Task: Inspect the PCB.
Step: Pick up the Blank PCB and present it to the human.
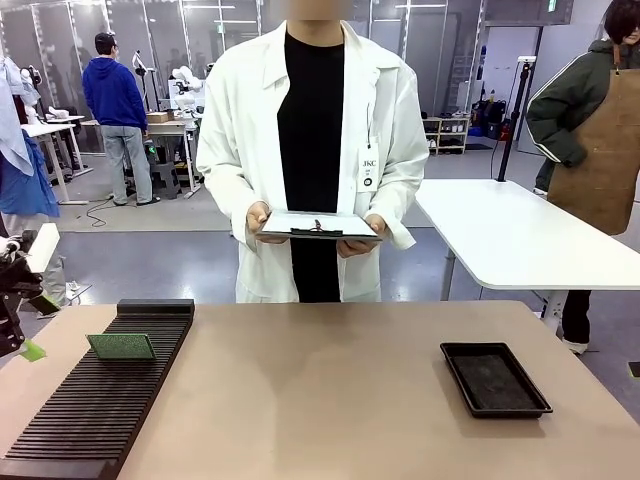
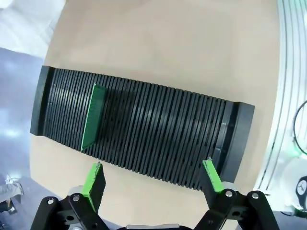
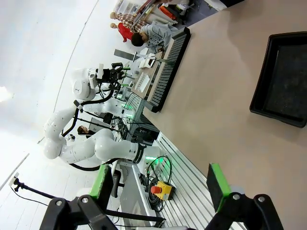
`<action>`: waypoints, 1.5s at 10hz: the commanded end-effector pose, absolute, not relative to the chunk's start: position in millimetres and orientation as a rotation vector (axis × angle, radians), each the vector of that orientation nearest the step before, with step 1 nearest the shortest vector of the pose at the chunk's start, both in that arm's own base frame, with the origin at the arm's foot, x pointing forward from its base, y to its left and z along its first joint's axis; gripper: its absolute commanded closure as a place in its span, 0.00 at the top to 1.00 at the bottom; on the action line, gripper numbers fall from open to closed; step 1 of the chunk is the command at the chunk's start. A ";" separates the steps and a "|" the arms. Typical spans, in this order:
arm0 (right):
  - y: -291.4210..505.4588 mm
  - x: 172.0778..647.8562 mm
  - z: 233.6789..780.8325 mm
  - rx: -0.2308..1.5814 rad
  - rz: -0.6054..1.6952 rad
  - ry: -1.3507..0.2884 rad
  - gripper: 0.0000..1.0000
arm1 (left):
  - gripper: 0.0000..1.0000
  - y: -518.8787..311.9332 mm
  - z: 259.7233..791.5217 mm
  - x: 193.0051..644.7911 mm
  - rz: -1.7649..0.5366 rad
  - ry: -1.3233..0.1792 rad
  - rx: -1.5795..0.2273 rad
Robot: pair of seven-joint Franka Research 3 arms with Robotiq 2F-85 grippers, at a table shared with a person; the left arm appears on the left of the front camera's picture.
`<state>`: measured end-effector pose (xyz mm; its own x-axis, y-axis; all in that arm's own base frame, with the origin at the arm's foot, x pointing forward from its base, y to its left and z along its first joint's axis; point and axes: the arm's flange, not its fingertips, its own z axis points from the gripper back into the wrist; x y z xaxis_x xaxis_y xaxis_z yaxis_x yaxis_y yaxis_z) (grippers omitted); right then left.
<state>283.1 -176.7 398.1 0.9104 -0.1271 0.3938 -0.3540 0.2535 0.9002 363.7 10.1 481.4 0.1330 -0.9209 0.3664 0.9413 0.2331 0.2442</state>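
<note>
One PCB [image 2: 92, 117] in the slotted rack [image 2: 163, 129], beyond the spread left end effector [image 2: 151, 165].

Right gripper [image 3: 158, 184] spread wide over tabletop [image 3: 220, 115]. Black tray [image 3: 259, 96] lies well apart from slotted rack [image 3: 168, 67] at tabletop's left edge; left arm [image 3: 86, 146] beyond.

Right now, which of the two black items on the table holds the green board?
The long slotted rack on the robot's left: the PCB stands in one of its slots. The other, a shallow tray, sits on the right.
</note>
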 end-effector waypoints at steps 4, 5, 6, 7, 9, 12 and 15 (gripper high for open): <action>-176.9 282.7 398.8 1.326 0.162 -0.441 1.00 | 1.00 14.5 479.1 363.7 -1.344 -0.488 -0.054; -176.9 282.7 398.8 1.326 0.162 -0.441 1.00 | 1.00 21.2 474.9 370.7 -1.418 -0.497 -0.069; -176.9 282.7 398.8 1.326 0.162 -0.441 1.00 | 1.00 22.7 464.6 382.0 -1.476 -0.500 -0.014; -176.9 282.7 398.8 1.326 0.162 -0.441 1.00 | 1.00 25.2 454.5 394.3 -1.515 -0.519 0.034; -176.9 282.7 398.8 1.326 0.162 -0.441 1.00 | 1.00 30.5 435.6 419.5 -1.514 -0.511 0.142; -176.9 282.7 398.8 1.326 0.162 -0.441 1.00 | 1.00 20.4 407.9 444.3 -1.551 -0.451 0.225; -176.9 282.7 398.8 1.326 0.162 -0.441 1.00 | 1.00 15.1 391.7 463.7 -1.558 -0.400 0.235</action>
